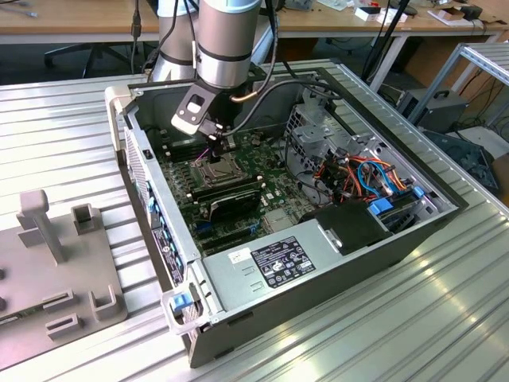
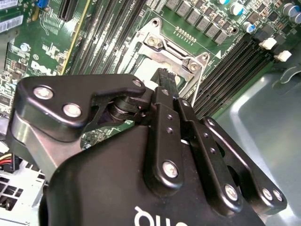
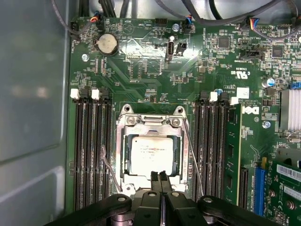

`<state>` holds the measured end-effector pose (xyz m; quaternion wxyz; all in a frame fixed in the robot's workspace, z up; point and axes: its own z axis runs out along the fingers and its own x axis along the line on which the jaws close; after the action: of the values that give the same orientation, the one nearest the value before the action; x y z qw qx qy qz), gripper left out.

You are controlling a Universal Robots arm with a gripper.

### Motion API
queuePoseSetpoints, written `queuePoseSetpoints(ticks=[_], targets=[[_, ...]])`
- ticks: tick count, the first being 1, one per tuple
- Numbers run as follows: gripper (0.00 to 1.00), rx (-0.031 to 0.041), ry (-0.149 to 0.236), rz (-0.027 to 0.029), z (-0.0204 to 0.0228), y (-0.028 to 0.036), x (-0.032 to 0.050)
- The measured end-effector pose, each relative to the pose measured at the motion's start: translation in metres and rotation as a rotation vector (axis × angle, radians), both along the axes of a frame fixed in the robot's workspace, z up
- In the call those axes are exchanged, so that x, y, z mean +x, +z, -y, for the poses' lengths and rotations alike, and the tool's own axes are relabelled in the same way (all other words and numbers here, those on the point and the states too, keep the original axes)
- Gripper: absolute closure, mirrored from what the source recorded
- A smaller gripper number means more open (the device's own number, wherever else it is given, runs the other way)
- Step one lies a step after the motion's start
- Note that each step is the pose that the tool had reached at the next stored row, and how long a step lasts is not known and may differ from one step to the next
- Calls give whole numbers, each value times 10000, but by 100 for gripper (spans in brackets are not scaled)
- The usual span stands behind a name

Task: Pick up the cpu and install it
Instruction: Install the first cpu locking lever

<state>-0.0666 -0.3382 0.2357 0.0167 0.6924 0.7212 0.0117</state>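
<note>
First wrist view: the cpu (image 3: 155, 154) lies flat in its socket (image 3: 150, 120). The claw (image 3: 159, 177) hangs over the socket's edge, its 2 fingers pressed together and empty, apparently with nothing left to carry.

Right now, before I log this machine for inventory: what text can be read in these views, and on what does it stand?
"DELL" reads with certainty, so I quote that.
Label on the grey box, exterior view: print too small.
CPU in its socket: faint lines, illegible.
Motherboard: "DELL" in white; most other white markings, too small.
Gripper body, second wrist view: white letters cut off at the edge.
</note>
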Motion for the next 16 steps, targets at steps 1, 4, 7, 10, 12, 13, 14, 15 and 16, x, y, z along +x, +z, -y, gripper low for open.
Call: queuePoseSetpoints(ticks=[1, 4, 7, 10, 12, 13, 14, 15, 16], targets=[[89, 0, 158, 0, 0, 0, 0], [89, 0, 747, 0, 0, -1, 0], [89, 0, 1340, 0, 0, -2, 0], [89, 0, 1423, 0, 0, -2, 0], [89, 0, 1430, 0, 0, -2, 0], [89, 0, 1430, 0, 0, -2, 0], [89, 0, 1432, 0, 0, -2, 0], [89, 0, 1433, 0, 0, -2, 0], [89, 0, 1433, 0, 0, -2, 0]])
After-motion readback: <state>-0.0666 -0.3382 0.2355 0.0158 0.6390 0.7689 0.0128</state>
